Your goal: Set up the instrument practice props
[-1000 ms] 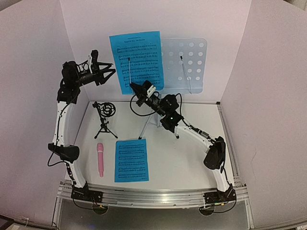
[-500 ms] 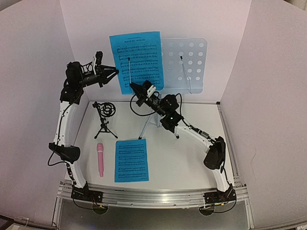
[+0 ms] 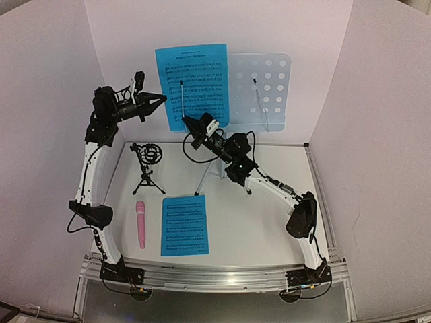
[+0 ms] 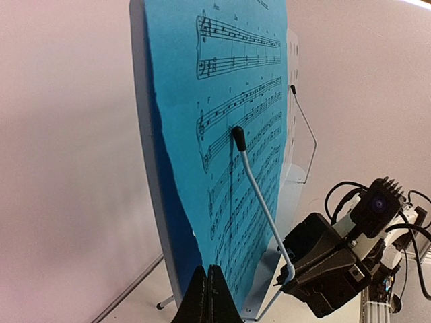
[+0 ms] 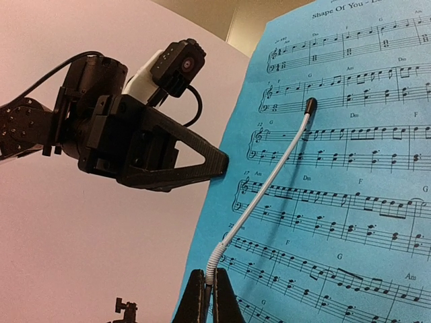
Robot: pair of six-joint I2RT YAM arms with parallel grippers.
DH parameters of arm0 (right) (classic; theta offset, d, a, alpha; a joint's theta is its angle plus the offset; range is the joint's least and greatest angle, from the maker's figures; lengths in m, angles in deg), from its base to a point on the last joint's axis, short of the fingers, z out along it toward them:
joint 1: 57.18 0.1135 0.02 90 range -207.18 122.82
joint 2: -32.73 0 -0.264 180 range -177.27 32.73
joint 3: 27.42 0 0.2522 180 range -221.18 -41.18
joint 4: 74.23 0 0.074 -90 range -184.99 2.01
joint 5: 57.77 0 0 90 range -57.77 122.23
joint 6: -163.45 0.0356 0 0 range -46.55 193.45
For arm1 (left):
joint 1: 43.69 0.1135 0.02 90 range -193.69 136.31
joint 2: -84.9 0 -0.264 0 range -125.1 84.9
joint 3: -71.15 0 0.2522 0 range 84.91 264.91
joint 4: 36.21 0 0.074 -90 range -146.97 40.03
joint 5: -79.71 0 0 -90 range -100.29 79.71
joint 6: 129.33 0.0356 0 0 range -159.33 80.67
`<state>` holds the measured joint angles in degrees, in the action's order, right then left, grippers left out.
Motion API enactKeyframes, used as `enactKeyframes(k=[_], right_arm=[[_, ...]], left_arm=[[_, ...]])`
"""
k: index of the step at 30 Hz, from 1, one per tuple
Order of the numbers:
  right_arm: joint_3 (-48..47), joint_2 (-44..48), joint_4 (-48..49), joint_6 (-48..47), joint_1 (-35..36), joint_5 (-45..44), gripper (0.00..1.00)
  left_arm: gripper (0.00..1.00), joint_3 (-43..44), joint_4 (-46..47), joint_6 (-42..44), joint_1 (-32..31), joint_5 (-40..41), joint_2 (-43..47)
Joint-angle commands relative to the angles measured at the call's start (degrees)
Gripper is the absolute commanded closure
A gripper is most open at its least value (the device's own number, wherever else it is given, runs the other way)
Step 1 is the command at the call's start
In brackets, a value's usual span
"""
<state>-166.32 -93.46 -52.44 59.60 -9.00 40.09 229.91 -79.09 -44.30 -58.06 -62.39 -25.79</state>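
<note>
The pale-blue music stand (image 3: 262, 87) stands at the back, and one sheet music page (image 3: 194, 84) leans on its left half. My left gripper (image 3: 164, 99) is shut on that page's left edge (image 4: 202, 134); its tips (image 4: 207, 269) meet at the paper. The right gripper (image 3: 188, 122) is shut on the coiled base of the white wire page holder (image 5: 269, 188), which lies across the page (image 5: 350, 168). A second blue sheet (image 3: 184, 225) and the pink microphone (image 3: 141, 224) lie flat at the front. The black ring-topped tripod (image 3: 147, 161) stands at the left.
White walls close the table on the left, back and right. A second wire holder (image 3: 261, 101) lies across the stand's bare right half. The stand's slim legs (image 3: 212, 176) spread under the right arm, whose cable loops beside them.
My left gripper moved right to the page's edge and went from open to shut. The page shifted slightly to the right. The right arm has not moved.
</note>
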Motion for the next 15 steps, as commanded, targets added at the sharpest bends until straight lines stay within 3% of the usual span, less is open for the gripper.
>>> enactKeyframes(k=[1, 15], right_arm=[[-3.6, 0.8, 5.2, -1.7, 0.1, 0.3, 1.00], [-3.4, 1.0, 5.2, -1.7, 0.1, 0.3, 1.00]], left_arm=[[1.00, 1.5, 3.8, -0.5, -0.3, 2.3, -0.5], [1.00, 3.6, 4.5, 1.1, -0.4, 4.2, -1.9]])
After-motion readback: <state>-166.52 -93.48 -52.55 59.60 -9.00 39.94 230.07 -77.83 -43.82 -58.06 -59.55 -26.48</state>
